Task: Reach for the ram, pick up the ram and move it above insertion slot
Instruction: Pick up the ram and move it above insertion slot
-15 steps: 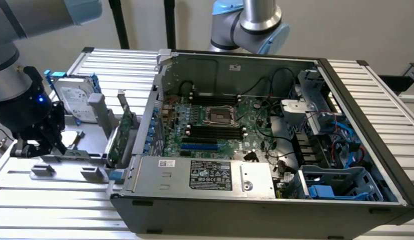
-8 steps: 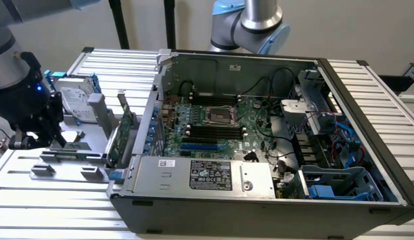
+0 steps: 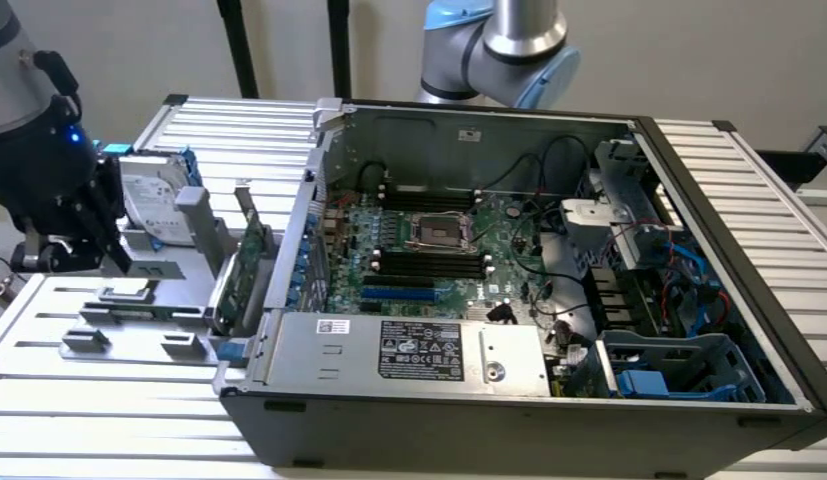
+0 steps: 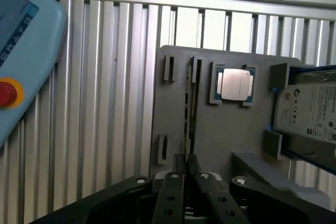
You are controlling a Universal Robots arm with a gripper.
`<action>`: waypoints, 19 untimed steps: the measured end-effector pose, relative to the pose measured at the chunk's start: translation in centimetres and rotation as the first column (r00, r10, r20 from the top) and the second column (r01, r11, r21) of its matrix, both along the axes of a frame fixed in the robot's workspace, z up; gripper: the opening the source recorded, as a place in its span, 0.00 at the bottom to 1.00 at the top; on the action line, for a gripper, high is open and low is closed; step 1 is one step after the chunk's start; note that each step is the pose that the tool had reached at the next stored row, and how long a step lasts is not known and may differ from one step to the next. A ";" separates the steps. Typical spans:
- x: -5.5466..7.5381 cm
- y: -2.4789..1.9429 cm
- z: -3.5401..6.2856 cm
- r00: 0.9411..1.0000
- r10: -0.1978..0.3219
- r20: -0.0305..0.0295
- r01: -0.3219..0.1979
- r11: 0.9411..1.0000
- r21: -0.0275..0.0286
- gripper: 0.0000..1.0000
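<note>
Above grey plastic parts holder: black two-finger gripper, fingers pressed nearly together, pinching nothing visible; silver square processor chip and silver hard drive beside.

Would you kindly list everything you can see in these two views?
computer case: one, dark grey, open, on the slatted table
memory slots: several, black, parallel on the motherboard
card slot: one, blue, beside the memory slots
processor socket: one, silver, between the memory slots
power supply: one, silver, near edge of the case
fixture: one, grey, on the table outside the case
expansion card: one, green, upright between fixture and case
hard drive: one, silver with blue rails, on the fixture
processor chip: one, silver, on the fixture
pendant: one, light blue with red button
arm: one, grey and blue, behind the case
claw: one, black, shut, over the fixture
</note>
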State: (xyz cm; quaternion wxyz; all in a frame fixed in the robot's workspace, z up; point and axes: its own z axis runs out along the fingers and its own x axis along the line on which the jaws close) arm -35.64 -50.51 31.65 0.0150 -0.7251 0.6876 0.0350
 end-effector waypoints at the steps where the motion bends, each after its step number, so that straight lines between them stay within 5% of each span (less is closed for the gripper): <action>1: 0.3 0.00 0.34 1.000 0.002 -0.001 -0.002 1.000 0.000 0.14; 19: 8.3 -0.01 6.23 1.000 0.008 -0.022 -0.008 1.000 0.000 0.14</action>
